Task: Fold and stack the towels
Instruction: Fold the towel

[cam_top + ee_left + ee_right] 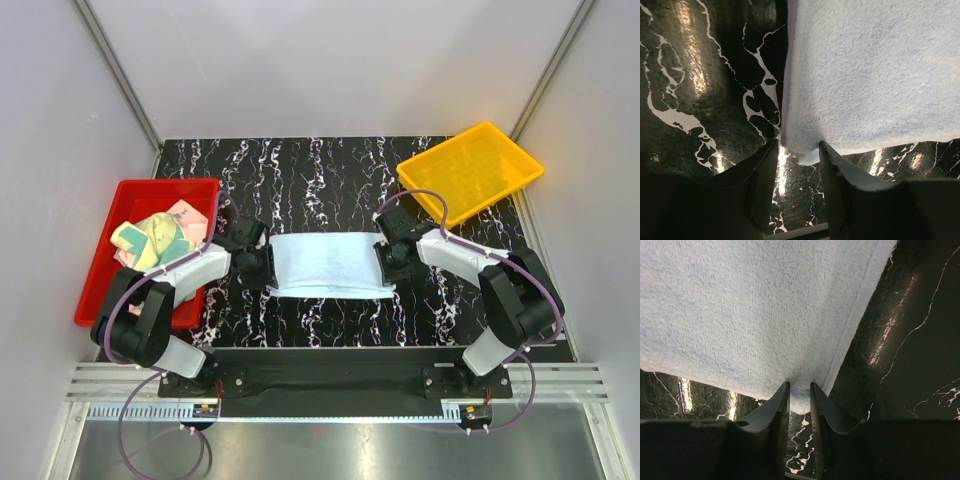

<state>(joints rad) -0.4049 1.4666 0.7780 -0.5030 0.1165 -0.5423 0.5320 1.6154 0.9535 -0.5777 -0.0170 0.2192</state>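
A light blue towel (330, 265) lies flat in the middle of the black marble table, folded into a wide strip. My left gripper (268, 268) is at its left end. In the left wrist view that gripper (798, 145) is open, and the towel (870, 75) has its near corner lying loosely between the fingertips. My right gripper (385, 265) is at the towel's right end. In the right wrist view its jaws (800, 385) stand slightly apart, with the towel's (750, 310) corner bulging between them. More towels (160, 235) lie crumpled in the red tray.
The red tray (100, 270) sits at the table's left edge beside my left arm. A yellow tray (470, 170) stands at the back right, tilted over the table corner. Grey walls close in the left, right and back sides.
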